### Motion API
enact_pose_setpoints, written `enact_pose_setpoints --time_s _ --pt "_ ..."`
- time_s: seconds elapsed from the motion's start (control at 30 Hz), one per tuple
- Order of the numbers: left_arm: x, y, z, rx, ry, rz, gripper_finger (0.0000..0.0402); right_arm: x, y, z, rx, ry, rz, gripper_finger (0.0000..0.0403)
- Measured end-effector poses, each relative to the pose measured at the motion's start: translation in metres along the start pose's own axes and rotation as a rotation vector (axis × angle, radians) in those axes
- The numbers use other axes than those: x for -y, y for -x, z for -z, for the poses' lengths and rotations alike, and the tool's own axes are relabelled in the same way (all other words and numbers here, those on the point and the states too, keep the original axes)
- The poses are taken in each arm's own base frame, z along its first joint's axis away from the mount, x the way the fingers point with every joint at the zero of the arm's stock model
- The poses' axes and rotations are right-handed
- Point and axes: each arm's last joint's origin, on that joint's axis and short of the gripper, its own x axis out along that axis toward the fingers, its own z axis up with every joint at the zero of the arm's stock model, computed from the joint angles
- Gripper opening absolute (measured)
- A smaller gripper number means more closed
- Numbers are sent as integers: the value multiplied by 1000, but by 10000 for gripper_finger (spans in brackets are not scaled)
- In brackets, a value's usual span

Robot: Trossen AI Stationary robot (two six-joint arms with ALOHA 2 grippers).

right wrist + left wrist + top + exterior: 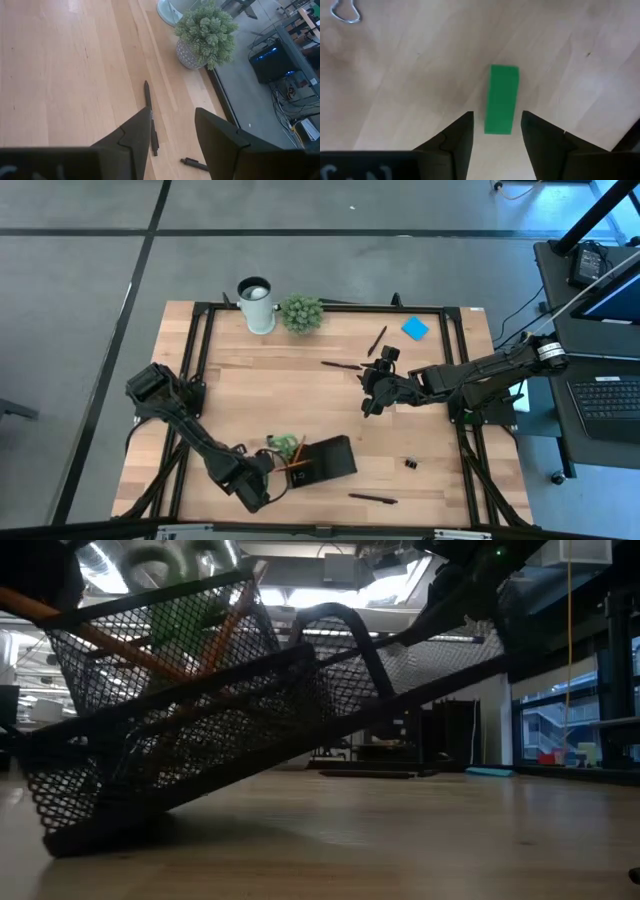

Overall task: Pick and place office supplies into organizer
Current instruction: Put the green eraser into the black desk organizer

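The left tool (pixel 496 131) hangs low over the bench (pixel 300 395) at about 7 o'clock on its top, just off the organizer's near-left corner. Its fingers (pixel 455 140) stand apart with nothing between them, and the small green eraser (pixel 501 99) lies flat on the wood just ahead of the tips, lined up with the gap, touching neither finger. A bent wire clip (pixel 344 11) lies well off to one side of it. The organizer (pixel 325 459), a black mesh tray, sits at about 6 o'clock with orange pencils (pixel 297 463) and the green-handled scissors (pixel 287 445) already in its left end; in the low view it looks tipped up on one edge.

The step in hand appears to be the eraser: either just set down short of the tray or about to be picked up. I cannot tell which. If it is a pick, the next move calls for a short advance so that the fingers straddle the block, then a close, a lift, and a carry to a compartment at the tool's 3 o'clock.

The right tool (pixel 172 132) is over the bench's middle-right, at about 2 o'clock from centre, fingers parted and empty, above a black pen (pixel 151 120), with the potted plant (pixel 206 30) beyond. A blue sticky-note pad (pixel 415 329) at 1 o'clock, a binder clip (pixel 410 463) at 4 o'clock and another pen (pixel 373 499) at 5 o'clock lie loose.
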Motion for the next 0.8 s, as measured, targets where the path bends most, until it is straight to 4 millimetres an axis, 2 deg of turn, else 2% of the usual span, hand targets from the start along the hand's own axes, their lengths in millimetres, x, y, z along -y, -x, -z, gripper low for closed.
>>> enact_pose_setpoints --time_s 0.57,0.8 --pt "2 1 -2 -20 10 14 160 -1 0 0 0 -3 -44 156" --pt "-2 11 -10 -13 26 32 159 -1 0 0 0 -4 -46 156"
